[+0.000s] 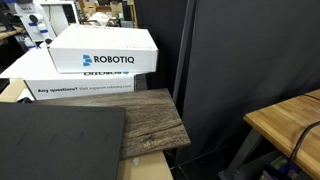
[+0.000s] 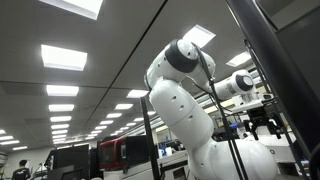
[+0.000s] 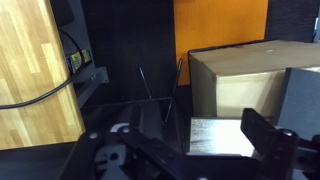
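In an exterior view my gripper [image 2: 266, 124] hangs dark at the end of the white arm [image 2: 180, 100], high up and seen from below. In the wrist view its two black fingers [image 3: 200, 146] stand wide apart with nothing between them. Below them lies the corner of a grey wood-grain board [image 3: 215, 135], also seen in an exterior view [image 1: 150, 118]. Next to it stands a pale box [image 3: 240, 75]. The gripper touches nothing and does not show in the exterior view of the board.
Two white Robotiq boxes [image 1: 105, 50] are stacked behind the board. A dark mat [image 1: 55, 140] lies at its near side. A black curtain [image 1: 250, 60] hangs at the right. A light wooden table [image 1: 290, 125] [image 3: 35, 70] carries a black cable [image 3: 40, 98].
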### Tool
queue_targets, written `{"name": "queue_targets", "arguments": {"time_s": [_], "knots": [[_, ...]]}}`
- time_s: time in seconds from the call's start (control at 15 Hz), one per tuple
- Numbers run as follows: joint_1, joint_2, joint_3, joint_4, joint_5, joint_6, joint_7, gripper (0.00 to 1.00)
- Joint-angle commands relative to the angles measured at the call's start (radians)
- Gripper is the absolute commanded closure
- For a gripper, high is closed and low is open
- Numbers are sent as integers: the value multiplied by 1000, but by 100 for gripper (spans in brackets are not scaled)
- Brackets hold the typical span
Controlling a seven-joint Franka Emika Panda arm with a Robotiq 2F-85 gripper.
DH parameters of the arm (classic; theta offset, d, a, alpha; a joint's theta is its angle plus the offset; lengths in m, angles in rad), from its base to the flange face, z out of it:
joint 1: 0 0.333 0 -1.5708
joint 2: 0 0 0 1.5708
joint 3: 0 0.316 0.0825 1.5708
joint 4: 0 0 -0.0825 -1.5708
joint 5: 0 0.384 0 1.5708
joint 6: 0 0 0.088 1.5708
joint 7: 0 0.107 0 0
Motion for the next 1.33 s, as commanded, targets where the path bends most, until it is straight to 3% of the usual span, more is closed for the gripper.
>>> {"name": "queue_targets", "arguments": {"time_s": [0.0,0.4,0.67,1.27], "knots": [[-16,2,14,6,-13,-17,8,0],[26,-2,-22,-3,67,19,-84,0],[27,-1,-21,-1,132,16,-73,0],[6,-3,-3,-6,99,44,-59,0]]}}
